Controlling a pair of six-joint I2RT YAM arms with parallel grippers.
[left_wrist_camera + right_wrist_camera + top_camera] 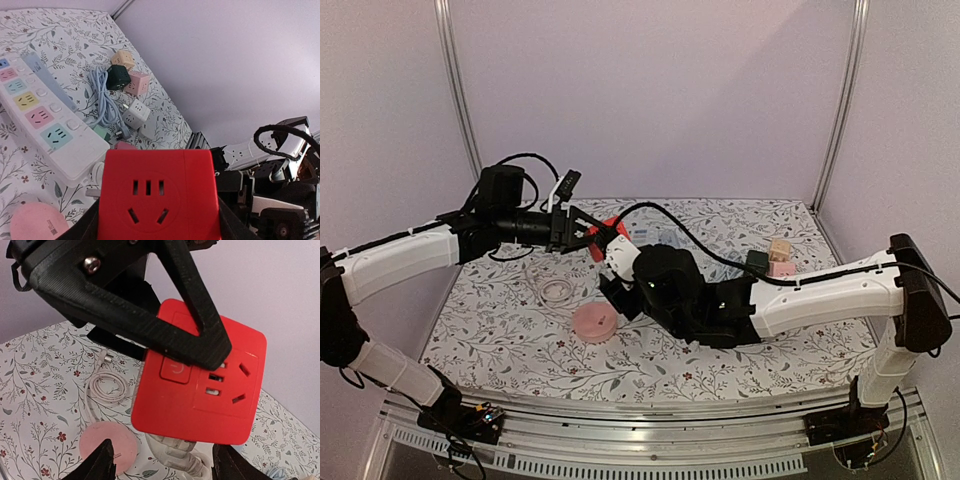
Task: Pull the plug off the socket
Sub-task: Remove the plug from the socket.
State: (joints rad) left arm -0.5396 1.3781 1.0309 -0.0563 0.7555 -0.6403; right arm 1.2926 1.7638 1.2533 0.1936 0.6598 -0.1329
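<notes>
My left gripper (582, 228) is shut on a red cube socket (610, 229) and holds it in the air above the table. The cube fills the left wrist view (157, 195), gripped on both sides. A white plug (176, 450) hangs from the cube's underside in the right wrist view. My right gripper (164, 462) is open, with the plug between its fingers but not clamped. It sits just below the cube in the top view (617, 283).
A white power strip (40, 120) with pastel sockets lies at the back. Beside it are a light blue cable (102, 100) and several small cube sockets (131, 80). A pink disc (594, 323) and a coiled white cable (556, 290) lie under the arms.
</notes>
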